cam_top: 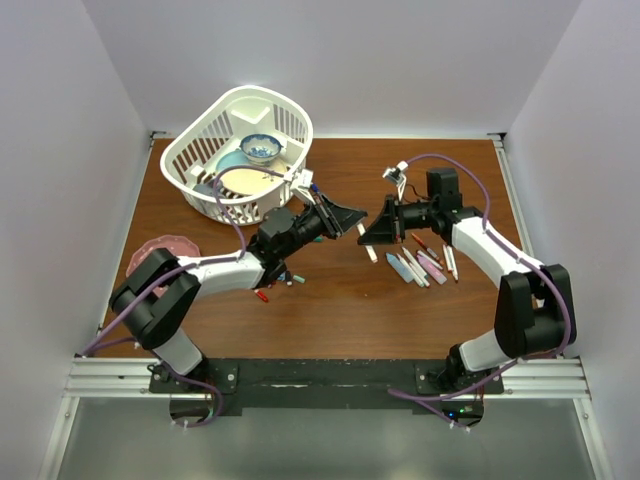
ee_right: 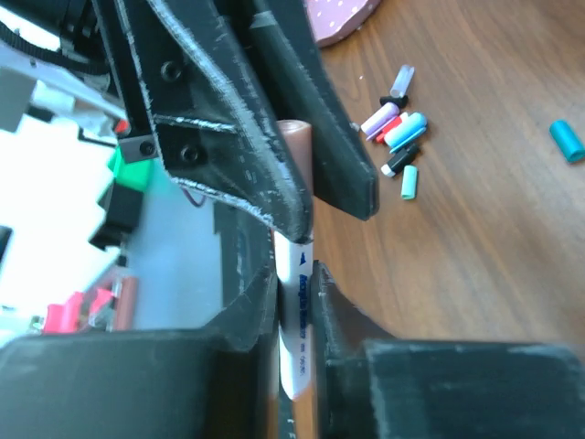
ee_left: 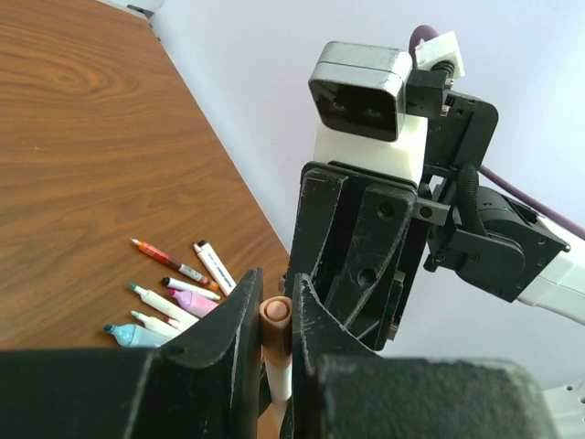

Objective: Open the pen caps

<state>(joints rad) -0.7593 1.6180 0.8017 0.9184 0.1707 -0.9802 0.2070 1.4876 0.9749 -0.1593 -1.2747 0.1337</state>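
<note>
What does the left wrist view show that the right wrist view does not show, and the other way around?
Only the left wrist view shows the row of pens lying on the wood and the right arm's wrist camera. Only the right wrist view shows the pile of loose caps, a single teal cap apart from it, and the edge of a pink dish. Both show the held pen, brown-capped, gripped by the left end effector and the right end effector.
</note>
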